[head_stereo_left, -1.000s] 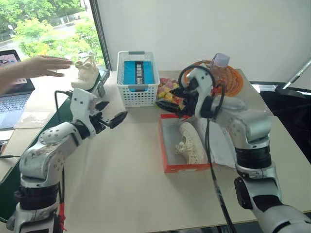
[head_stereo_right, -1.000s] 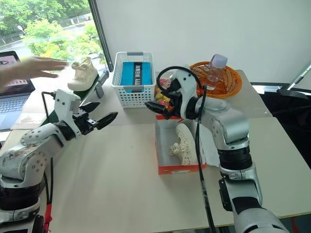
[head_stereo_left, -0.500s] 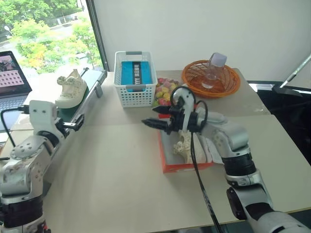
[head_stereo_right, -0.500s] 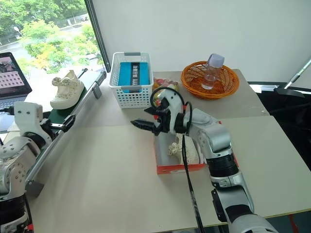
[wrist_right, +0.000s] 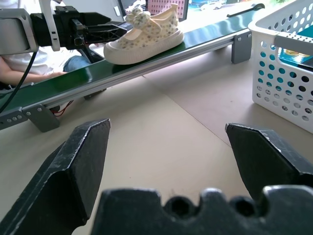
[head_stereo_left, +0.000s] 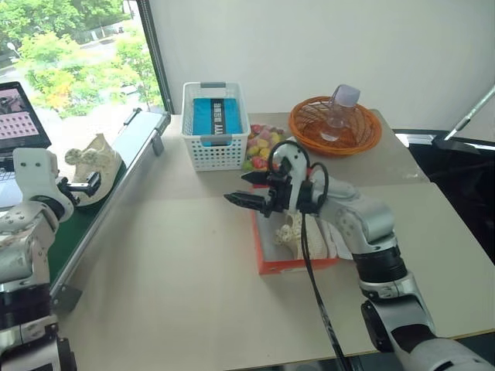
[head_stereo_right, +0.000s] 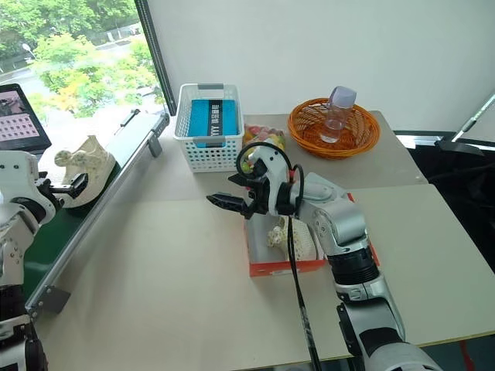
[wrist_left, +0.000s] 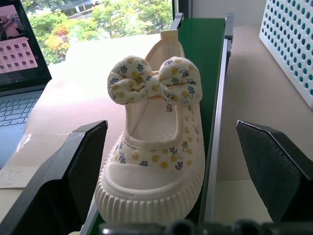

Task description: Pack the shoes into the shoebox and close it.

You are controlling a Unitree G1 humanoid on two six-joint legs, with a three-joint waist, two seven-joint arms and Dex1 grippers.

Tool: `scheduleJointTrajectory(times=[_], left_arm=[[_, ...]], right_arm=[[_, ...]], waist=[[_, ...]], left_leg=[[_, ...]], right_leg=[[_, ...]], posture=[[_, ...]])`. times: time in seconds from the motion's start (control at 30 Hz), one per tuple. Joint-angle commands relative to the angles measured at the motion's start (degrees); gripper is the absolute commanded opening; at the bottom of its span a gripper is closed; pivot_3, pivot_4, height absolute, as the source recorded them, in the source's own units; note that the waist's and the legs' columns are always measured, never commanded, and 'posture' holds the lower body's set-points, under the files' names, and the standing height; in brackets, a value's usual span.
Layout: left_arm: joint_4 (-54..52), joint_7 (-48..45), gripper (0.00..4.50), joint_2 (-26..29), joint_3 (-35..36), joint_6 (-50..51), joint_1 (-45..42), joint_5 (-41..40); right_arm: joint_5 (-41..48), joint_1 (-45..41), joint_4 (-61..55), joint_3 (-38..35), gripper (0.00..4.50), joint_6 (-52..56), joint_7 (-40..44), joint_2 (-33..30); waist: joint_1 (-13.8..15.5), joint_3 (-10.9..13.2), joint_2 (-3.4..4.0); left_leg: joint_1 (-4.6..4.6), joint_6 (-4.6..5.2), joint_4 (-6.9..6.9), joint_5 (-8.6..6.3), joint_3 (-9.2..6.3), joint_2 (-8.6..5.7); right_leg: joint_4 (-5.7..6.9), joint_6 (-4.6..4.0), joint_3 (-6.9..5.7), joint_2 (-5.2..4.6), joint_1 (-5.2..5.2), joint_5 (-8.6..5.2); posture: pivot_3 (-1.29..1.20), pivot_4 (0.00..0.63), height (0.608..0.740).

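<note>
the shoe on the belt stood on the green conveyor belt directly ahead of the left gripper; its long axis ran along the belt, ribbed toe cap toward that gripper, heel tab away from it; a bow sat across its strap; the upper carried a small yellow and blue flower print; short lettering on the insole was too small to read. the left gripper's fingers were spread wide, one on each side of the toe, with clear gaps; nothing was held.

the second shoe lay in the shoebox, below and behind the right gripper; the arm covered most of it, so its heading could not be told; the shoebox lay open on the table, long axis running away from the robot.

the right gripper hung above the table just beyond the shoebox's far left corner, pointing toward the belt; its fingers were spread wide and empty.

beyond the right gripper stood a white mesh basket holding a blue item with a black label, text unreadable; a laptop lay beside the belt, its screen showing a pink grid.
</note>
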Motion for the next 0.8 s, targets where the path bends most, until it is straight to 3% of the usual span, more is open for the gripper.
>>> scheduleJointTrajectory(times=[0.03, 0.27, 0.37, 0.4, 0.67, 0.77, 0.8], left_arm=[[4.41, -1.52, 4.50, 1.59, -0.01, -3.40, -2.00, 1.18], [11.28, -3.11, 4.50, 1.05, -1.46, -5.87, -1.54, 2.62], [11.15, -3.94, 3.86, -0.29, -1.30, -6.05, -1.14, 1.70], [10.00, -4.25, 3.33, -0.87, -1.25, -6.02, -0.81, 1.22], [5.19, -3.63, 0.73, -3.44, -0.37, -4.91, -1.54, -0.16], [5.27, -2.20, 0.07, -3.31, -0.72, -5.45, -2.40, 0.99], [4.81, -1.50, 0.07, -3.34, -0.70, -5.89, -3.18, 1.19]], right_arm=[[1.18, -0.35, -2.77, -1.89, 4.47, -0.23, -0.61, -0.59], [1.21, -0.73, -2.97, -2.11, 4.47, -0.06, -1.07, -1.56], [1.33, -0.93, -3.20, -2.23, 4.50, 0.17, -1.24, -1.95], [1.35, -0.95, -3.27, -2.23, 4.50, 0.23, -1.28, -2.06], [1.47, -0.93, -3.83, -2.03, 4.50, 0.59, -2.00, -2.52], [1.61, -0.98, -3.90, -2.15, 4.50, 0.75, -2.24, -2.44], [1.80, -1.03, -3.91, -2.36, 4.50, 0.94, -2.42, -2.38]], waist=[[0.03, 0.00, 0.00], [0.04, 0.00, -0.01], [0.47, -0.01, -0.01], [0.60, -0.01, -0.01], [2.25, -0.01, -0.01], [2.71, -0.01, -0.01], [2.82, -0.01, -0.01]], left_leg=[[0.00, 0.00, 0.00, 0.00, 0.00, 0.00], [0.00, 0.00, 0.00, 0.00, 0.01, 0.00], [0.02, 0.00, 0.00, 0.00, 0.01, 0.00], [0.04, -0.01, 0.00, 0.00, 0.01, 0.00], [0.07, -0.06, 0.01, 0.10, 0.04, 0.01], [0.07, -0.06, 0.00, 0.10, 0.04, 0.00], [0.06, -0.05, 0.00, 0.10, 0.04, 0.01]], right_leg=[[0.01, 0.00, 0.00, 0.00, 0.00, 0.00], [0.01, -0.01, 0.00, -0.01, 0.00, 0.01], [0.07, -0.01, 0.00, -0.02, 0.00, 0.01], [0.10, -0.02, 0.00, -0.02, 0.00, 0.01], [0.11, -0.06, -0.04, -0.05, 0.04, 0.04], [0.06, -0.06, -0.06, -0.06, 0.06, 0.04], [0.07, -0.06, -0.07, -0.06, 0.06, 0.04]], posture=[[0.00, 0.150, 0.740], [0.00, 0.150, 0.740], [0.00, 0.150, 0.740], [0.00, 0.150, 0.740], [0.00, 0.150, 0.740], [0.00, 0.150, 0.740], [0.00, 0.150, 0.740]])
